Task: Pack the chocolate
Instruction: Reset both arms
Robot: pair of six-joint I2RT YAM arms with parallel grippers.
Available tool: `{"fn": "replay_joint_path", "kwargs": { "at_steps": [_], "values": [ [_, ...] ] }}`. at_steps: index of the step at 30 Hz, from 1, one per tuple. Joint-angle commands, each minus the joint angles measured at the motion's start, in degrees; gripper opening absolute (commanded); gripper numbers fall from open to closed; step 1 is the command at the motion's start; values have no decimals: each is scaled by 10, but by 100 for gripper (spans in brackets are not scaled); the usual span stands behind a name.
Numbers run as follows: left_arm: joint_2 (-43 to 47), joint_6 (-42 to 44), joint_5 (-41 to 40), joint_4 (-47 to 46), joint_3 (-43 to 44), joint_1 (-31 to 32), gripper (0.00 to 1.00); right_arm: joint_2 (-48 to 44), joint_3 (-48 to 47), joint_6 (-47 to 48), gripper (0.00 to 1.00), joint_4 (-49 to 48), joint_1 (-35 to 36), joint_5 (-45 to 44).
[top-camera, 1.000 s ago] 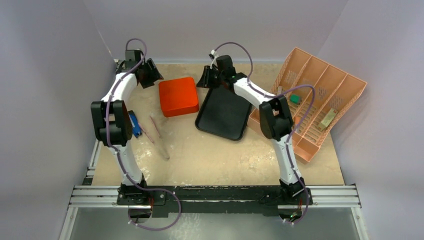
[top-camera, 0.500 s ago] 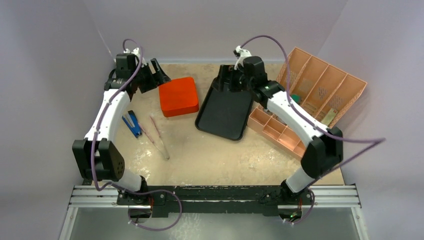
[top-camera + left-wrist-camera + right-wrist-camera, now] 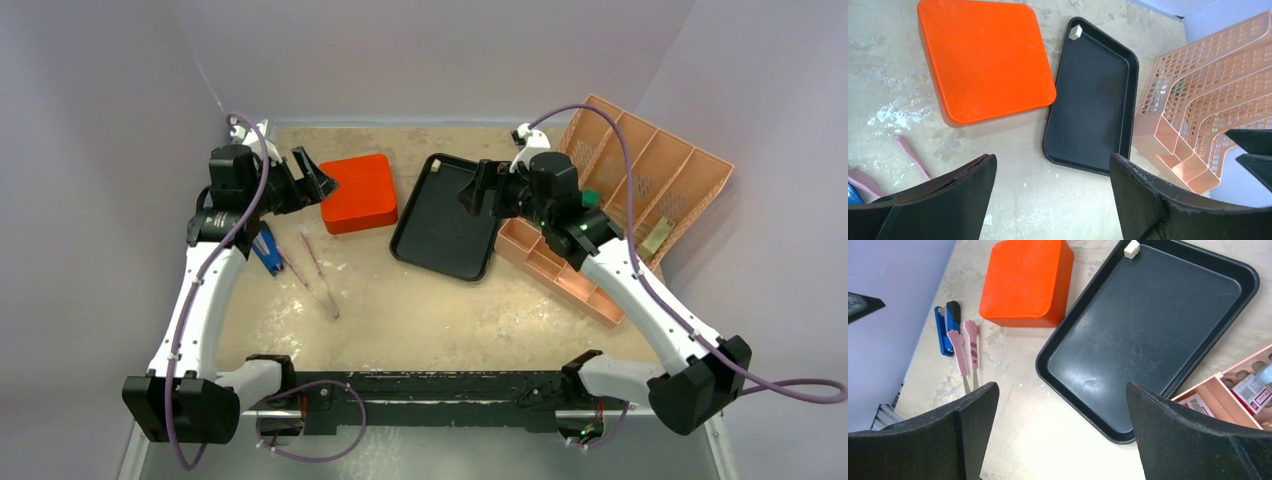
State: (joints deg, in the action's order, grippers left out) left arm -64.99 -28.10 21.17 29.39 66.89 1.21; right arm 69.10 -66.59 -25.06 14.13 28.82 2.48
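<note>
The left end effector [image 3: 1053, 160] and the right end effector [image 3: 1063, 387] hang wide and empty above the surface [image 3: 1048, 435], with one cream chocolate piece [image 3: 1131, 249] in a corner of the black tray [image 3: 1148, 315].

Box, tray and rack in a row across the far half of the bench [image 3: 430, 310]

The box [image 3: 357, 193] lies left of centre. Just to its right, near but apart, lies the tray [image 3: 445, 225], with one piece of chocolate [image 3: 437, 167] in its far left corner. Just beside the tray's right edge lies a low divided box [image 3: 555, 268], and behind it, at the right side, a slotted rack [image 3: 650, 190]. In front of the box lie tongs [image 3: 315, 270], and to their left a stapler [image 3: 265, 248], near the bench's left edge.
</note>
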Motion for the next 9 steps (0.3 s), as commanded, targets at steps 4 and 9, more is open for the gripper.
{"fn": "replay_joint_path", "kwargs": {
  "at_steps": [4,9],
  "values": [
    [16,-3,4,-31,-23,1,84,-34,3,-13,99,-1,-1,-21],
    [18,2,-19,-20,-14,2,85,-35,5,-20,99,-1,-1,-16]
  ]
}}
